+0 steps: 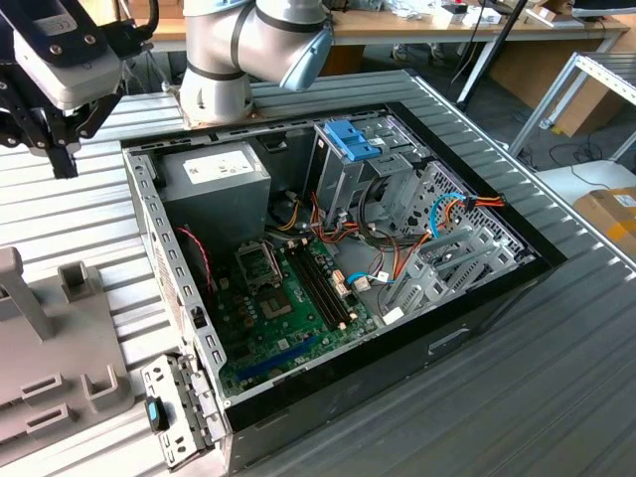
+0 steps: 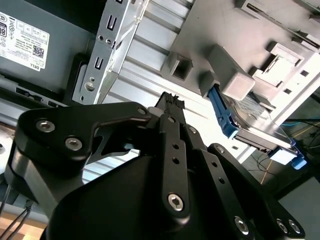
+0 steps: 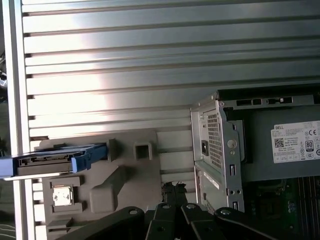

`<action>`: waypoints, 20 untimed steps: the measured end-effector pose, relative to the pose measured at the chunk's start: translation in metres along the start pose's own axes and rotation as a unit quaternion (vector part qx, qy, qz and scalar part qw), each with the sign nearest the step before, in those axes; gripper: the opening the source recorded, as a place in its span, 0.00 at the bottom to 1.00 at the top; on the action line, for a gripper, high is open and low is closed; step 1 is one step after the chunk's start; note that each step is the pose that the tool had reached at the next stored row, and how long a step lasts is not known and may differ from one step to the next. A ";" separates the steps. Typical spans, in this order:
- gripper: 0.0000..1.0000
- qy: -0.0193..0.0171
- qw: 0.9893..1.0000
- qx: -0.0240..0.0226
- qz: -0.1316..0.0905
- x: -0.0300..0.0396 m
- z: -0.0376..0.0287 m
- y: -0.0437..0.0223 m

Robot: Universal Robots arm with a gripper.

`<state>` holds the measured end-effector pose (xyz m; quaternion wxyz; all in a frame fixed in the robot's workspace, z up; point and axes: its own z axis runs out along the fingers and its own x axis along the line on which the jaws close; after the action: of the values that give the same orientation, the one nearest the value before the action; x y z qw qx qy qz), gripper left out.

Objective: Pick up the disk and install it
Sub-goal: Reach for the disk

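Observation:
The disk (image 3: 55, 161), grey metal in a bright blue carrier rail, stands on edge in a slot of the grey holding fixture (image 3: 125, 175); the second wrist view shows the disk (image 2: 252, 125) beside a grey block of that fixture. My gripper (image 1: 62, 164) hangs high at the exterior view's upper left, above the ribbed table between the fixture and the corner of the open computer case (image 1: 149, 229). In both wrist views the gripper (image 2: 170, 100) (image 3: 173, 188) looks shut with nothing between its fingers, well apart from the disk.
The case lies open with the motherboard, cables and power supply (image 1: 219, 174) exposed. A tall metal cage topped by a blue latch (image 1: 350, 139) rises inside it. A loose metal bracket (image 1: 164, 412) lies by the case's near corner. The grey fixture (image 1: 60, 338) sits at the exterior view's left.

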<state>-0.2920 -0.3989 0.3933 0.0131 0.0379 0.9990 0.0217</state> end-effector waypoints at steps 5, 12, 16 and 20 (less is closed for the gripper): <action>0.11 0.000 1.000 0.000 0.000 0.0026 -0.0001 0.0000; 0.11 0.000 1.000 0.000 0.000 0.0204 -0.0004 0.0011; 0.11 0.000 1.000 0.000 0.000 0.0284 -0.0006 0.0006; 0.11 0.000 1.000 0.000 0.000 0.0338 -0.0008 0.0002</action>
<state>-0.3257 -0.3962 0.3933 0.0131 0.0379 0.9990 0.0217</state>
